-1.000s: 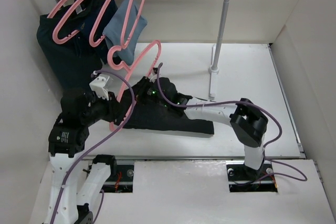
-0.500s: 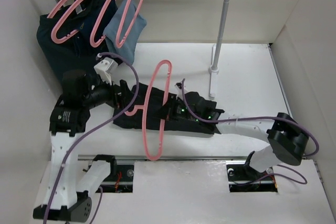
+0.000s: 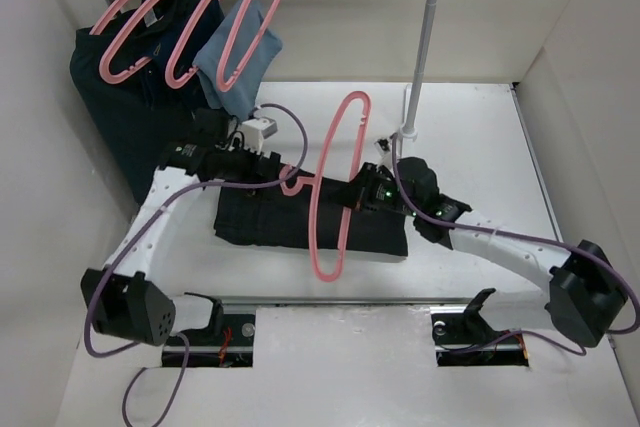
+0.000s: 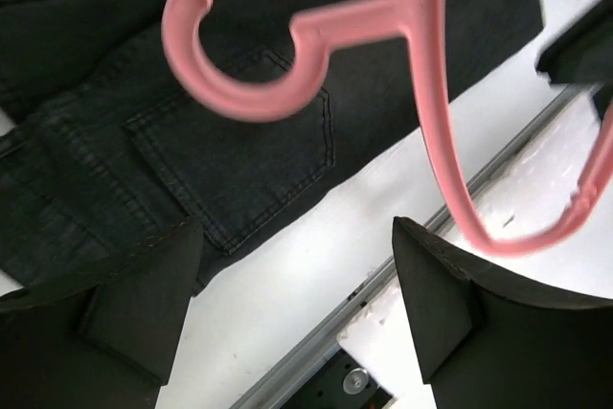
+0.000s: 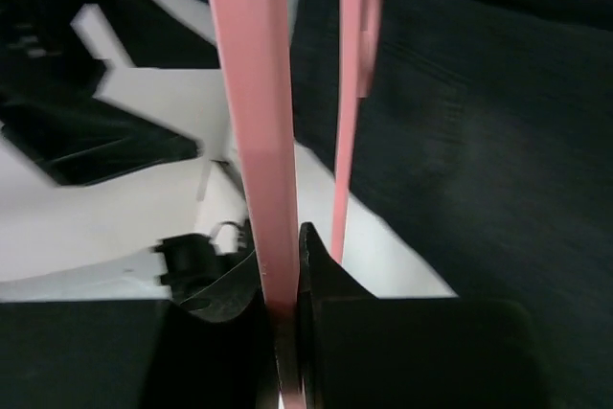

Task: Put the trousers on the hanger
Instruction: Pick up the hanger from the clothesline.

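Note:
The trousers (image 3: 265, 219) lie folded flat on the table, black denim, a back pocket showing in the left wrist view (image 4: 201, 141). My right gripper (image 3: 358, 195) is shut on the pink hanger (image 3: 326, 276) and holds it on edge, upright over the trousers. In the right wrist view the hanger's bar (image 5: 251, 122) is pinched between the jaws of the right gripper (image 5: 283, 308). My left gripper (image 3: 283, 175) is open well above the trousers, beside the hanger's hook (image 4: 230, 83); the left gripper (image 4: 297, 280) holds nothing.
Several more pink hangers (image 3: 180, 17) hang on a rail at the back left, with a dark navy garment (image 3: 115, 107) and a light blue cloth (image 3: 235, 47). A white pole stand (image 3: 420, 47) rises behind the right gripper. A metal rail (image 3: 400, 299) runs along the table's front edge.
The right arm has carried the hanger to the right and stood it more upright. The left arm has stretched out to the right over the trousers, towards the hook.

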`<state>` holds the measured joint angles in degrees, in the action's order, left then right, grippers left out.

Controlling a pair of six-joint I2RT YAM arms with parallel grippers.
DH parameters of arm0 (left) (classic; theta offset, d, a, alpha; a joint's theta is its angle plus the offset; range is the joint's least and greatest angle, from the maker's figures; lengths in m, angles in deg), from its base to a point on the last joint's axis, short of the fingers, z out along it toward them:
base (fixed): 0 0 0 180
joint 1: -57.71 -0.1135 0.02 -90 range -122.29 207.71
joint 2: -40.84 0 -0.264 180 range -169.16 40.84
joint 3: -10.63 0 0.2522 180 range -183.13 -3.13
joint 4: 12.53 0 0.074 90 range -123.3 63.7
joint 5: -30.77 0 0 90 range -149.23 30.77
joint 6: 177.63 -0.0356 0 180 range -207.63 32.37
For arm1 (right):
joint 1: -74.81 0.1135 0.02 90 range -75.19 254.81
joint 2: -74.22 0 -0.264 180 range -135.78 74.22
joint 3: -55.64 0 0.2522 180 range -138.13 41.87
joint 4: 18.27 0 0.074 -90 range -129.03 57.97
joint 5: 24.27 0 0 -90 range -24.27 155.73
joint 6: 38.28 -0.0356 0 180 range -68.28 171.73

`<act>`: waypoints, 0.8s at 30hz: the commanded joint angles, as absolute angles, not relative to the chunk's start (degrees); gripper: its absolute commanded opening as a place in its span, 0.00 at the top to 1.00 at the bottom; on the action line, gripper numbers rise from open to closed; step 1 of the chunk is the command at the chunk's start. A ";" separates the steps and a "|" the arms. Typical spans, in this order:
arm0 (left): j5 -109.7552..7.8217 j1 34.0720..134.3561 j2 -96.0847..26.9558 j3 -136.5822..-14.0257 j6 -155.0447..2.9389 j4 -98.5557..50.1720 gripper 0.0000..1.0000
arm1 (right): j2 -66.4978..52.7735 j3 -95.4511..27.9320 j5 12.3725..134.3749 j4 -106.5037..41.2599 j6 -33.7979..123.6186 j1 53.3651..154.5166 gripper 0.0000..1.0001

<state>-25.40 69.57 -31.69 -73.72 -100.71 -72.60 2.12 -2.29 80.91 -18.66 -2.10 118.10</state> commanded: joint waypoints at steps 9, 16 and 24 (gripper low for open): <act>-30.13 73.71 -48.62 -73.45 -102.93 -70.86 0.23 | -13.32 -1.02 96.67 -21.83 8.39 112.52 1.00; -34.70 74.77 -57.41 -75.21 -103.45 -68.83 0.26 | -19.38 0.13 97.81 -21.83 10.06 109.27 1.00; -35.42 74.15 -62.16 -74.59 -103.45 -65.85 0.27 | -22.37 -2.33 97.81 -21.83 10.59 108.65 1.00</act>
<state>-34.89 74.60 -61.02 -73.42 -102.57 -67.86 -21.33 -0.50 95.51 -21.39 7.98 108.29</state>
